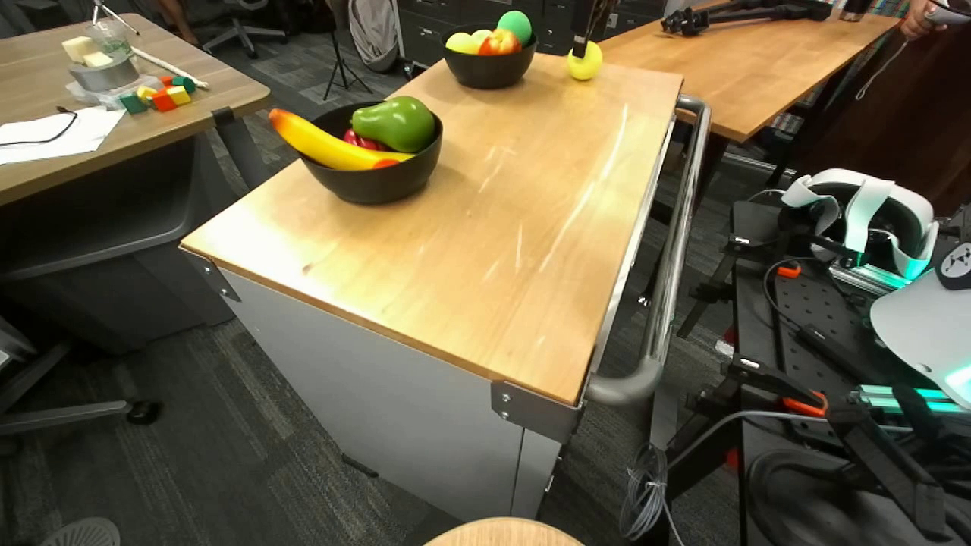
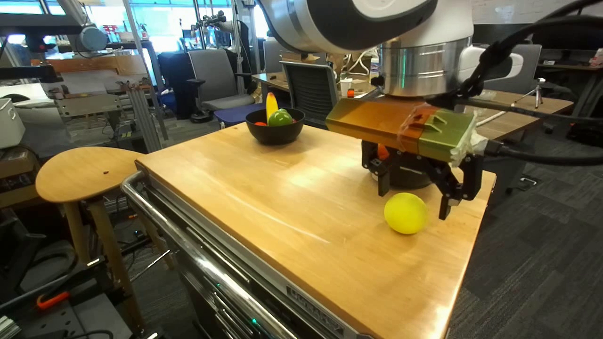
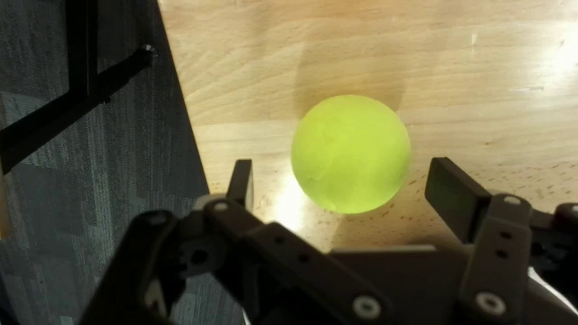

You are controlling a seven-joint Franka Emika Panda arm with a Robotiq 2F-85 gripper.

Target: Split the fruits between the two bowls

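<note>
A round yellow-green fruit (image 3: pixel 351 153) sits on the wooden tabletop, touched by neither finger. My gripper (image 2: pixel 414 198) stands open just above it; in the wrist view the fruit shows between the spread fingers (image 3: pixel 451 194) with a gap on each side. One black bowl (image 1: pixel 372 186) holds the yellow banana (image 1: pixel 326 145), a green fruit (image 1: pixel 402 123) and a partly hidden red fruit (image 1: pixel 362 141). In another black bowl (image 1: pixel 489 74) are a green fruit (image 1: pixel 515 26), yellowish fruits (image 1: pixel 461 42) and an orange-red fruit (image 1: pixel 501 42). My gripper mostly covers this bowl (image 2: pixel 409 180) in an exterior view.
A metal rail (image 1: pixel 686 220) runs along one side of the wooden cart top (image 2: pixel 282 188). A stool (image 2: pixel 87 172) stands near its end. In the wrist view the cart's edge and the dark floor (image 3: pixel 131 149) lie left of the fruit.
</note>
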